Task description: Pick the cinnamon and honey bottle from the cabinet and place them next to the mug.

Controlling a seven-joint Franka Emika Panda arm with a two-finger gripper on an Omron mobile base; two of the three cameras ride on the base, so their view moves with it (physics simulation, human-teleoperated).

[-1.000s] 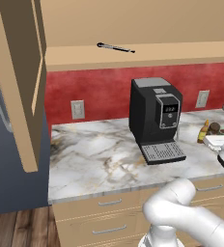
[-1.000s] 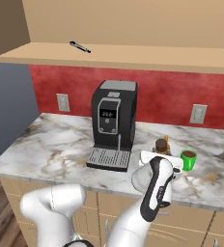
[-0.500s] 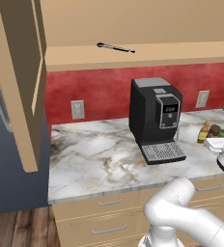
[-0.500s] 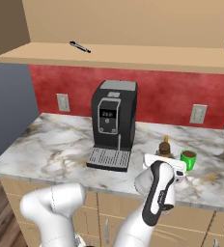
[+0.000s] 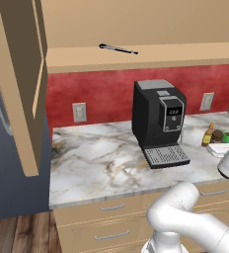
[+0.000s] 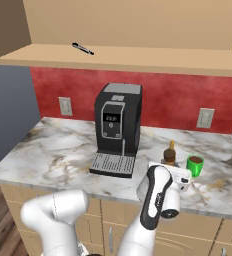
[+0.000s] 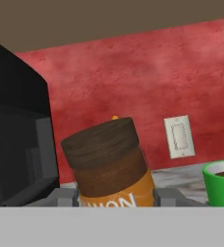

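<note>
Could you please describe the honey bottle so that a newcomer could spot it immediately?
Find the black coffee machine on the marble counter. To its right stand three small things in a cluster. The honey bottle is the amber one with a pointed orange nozzle, unlike the flat-capped brown cinnamon jar and green mug.

The robot is a white arm with a smooth, glossy shell made of thick rounded segments. The links look like fat tubes that join at bulging elbows. On the forearm a long dark stripe runs along the side, and a dark round joint cap sits near its lower end. The hand is a white boxy block with a small dark detail. The fingers are small, grey and blocky.
</note>
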